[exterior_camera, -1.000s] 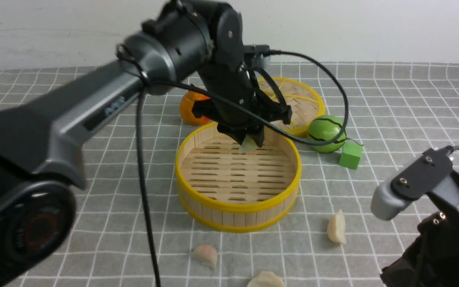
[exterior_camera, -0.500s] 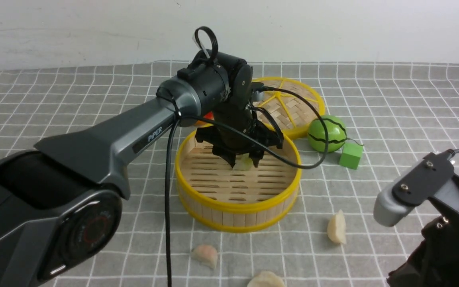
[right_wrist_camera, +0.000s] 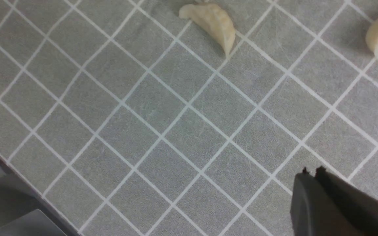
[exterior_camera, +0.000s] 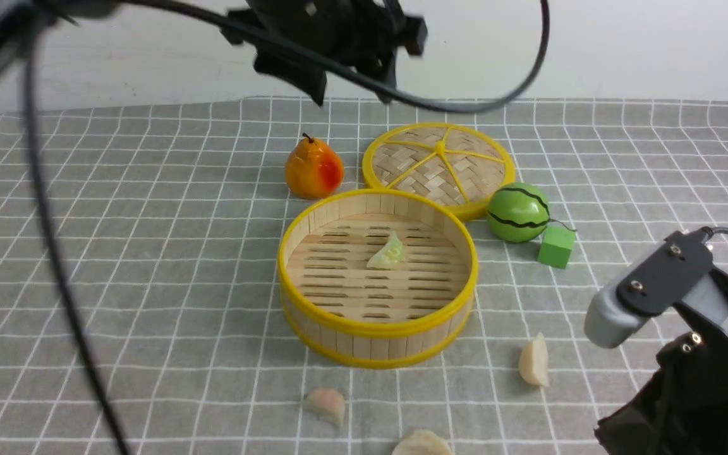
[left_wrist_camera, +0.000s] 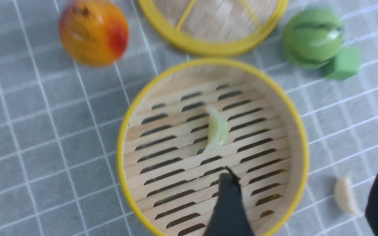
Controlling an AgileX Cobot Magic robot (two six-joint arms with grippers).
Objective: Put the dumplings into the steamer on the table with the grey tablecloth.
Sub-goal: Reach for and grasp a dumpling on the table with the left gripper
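Front view: green dumpling [exterior_camera: 389,253] lies inside steamer [exterior_camera: 376,328], mid-counter [exterior_camera: 149,253]. Other 3 sit out on the counter toward the near edge: pinkish one [exterior_camera: 326,404], cream one [exterior_camera: 421,443] right at that edge, 2nd cream one [exterior_camera: 534,361] nearer the near-right corner. L end effector [exterior_camera: 351,95] hangs high over the steamer, fingers [left_wrist_camera: 228,196] apart, empty. R end effector [right_wrist_camera: 312,170] sits low by the near-right corner, tips prob. together, though wrist view is partial. Dumplings look light, stiff, smooth, so apt to squirt out. Pinch across the fat middle, not the pointed ends.
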